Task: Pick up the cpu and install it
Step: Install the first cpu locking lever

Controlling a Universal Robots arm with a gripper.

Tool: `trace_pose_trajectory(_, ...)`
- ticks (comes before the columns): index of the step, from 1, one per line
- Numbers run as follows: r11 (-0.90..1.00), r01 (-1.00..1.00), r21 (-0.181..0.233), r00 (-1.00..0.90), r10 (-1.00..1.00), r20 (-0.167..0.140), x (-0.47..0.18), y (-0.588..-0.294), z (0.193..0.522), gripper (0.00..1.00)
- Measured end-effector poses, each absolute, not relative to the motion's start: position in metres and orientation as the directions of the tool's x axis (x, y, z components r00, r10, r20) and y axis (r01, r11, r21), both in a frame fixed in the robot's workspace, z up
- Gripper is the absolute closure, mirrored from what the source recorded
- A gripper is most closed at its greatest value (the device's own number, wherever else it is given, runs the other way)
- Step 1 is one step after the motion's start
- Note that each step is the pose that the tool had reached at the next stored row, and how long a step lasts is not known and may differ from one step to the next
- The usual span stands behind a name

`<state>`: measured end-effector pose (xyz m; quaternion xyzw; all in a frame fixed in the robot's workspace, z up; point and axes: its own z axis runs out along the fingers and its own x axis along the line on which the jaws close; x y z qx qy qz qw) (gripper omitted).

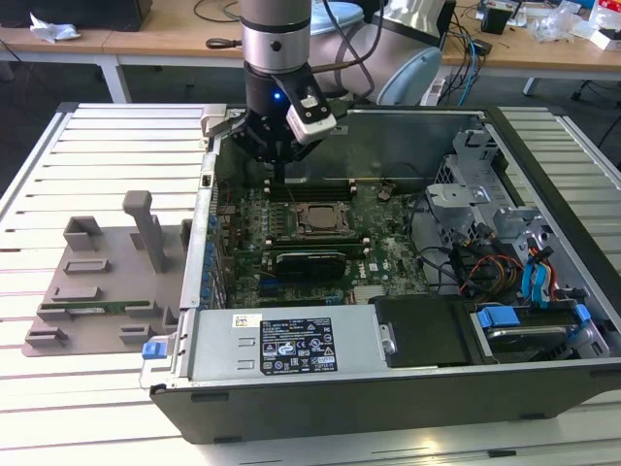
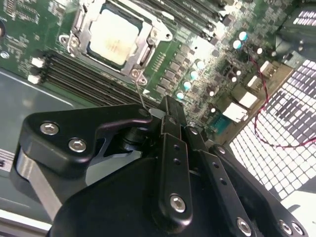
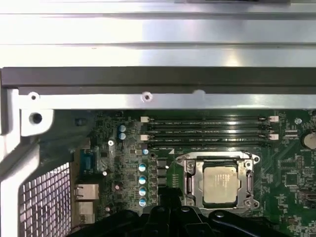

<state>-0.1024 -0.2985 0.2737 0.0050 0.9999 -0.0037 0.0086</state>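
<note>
Second wrist view: cpu [image 2: 113,37] is seated in the motherboard socket [image 2: 79,19], metal frame lying down around it, near the far memory slots [image 2: 69,74]; gripper [image 2: 168,111] fingers are pressed together, nothing held.

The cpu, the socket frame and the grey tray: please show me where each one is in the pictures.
cpu [image 3: 219,184], first wrist view: middle of its metal top, seated in the socket.
socket frame [image 3: 191,183], first wrist view: one side bar beside the chip.
grey tray [image 1: 102,291], exterior view: bare flat part.
</note>
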Motion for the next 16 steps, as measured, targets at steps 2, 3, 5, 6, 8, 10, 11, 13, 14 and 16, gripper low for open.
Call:
trace_pose_trajectory(2,1.000,0.010,-0.007,-1.000,0.010,-0.017,-0.106,-0.295,0.272,0.89)
trace_pose_trajectory(3,1.000,0.010,-0.007,-1.000,0.010,-0.017,-0.110,-0.292,0.272,0.89)
trace_pose_trajectory(5,1.000,0.010,-0.007,-1.000,0.010,-0.017,-0.112,-0.286,0.270,0.89)
trace_pose_trajectory(6,1.000,0.010,-0.007,-1.000,0.010,-0.017,-0.112,-0.283,0.269,0.89)
trace_pose_trajectory(8,1.000,0.010,-0.007,-1.000,0.010,-0.017,-0.112,-0.280,0.264,0.89)
trace_pose_trajectory(10,1.000,0.010,-0.007,-1.000,0.010,-0.017,-0.110,-0.279,0.261,0.89)
trace_pose_trajectory(11,1.000,0.010,-0.007,-1.000,0.010,-0.017,-0.109,-0.279,0.261,0.89)
trace_pose_trajectory(13,1.000,0.010,-0.007,-1.000,0.010,-0.017,-0.106,-0.279,0.261,0.89)
trace_pose_trajectory(14,1.000,0.010,-0.007,-1.000,0.010,-0.017,-0.105,-0.279,0.261,0.89)
trace_pose_trajectory(16,1.000,0.010,-0.007,-1.000,0.010,-0.017,-0.104,-0.279,0.261,0.89)
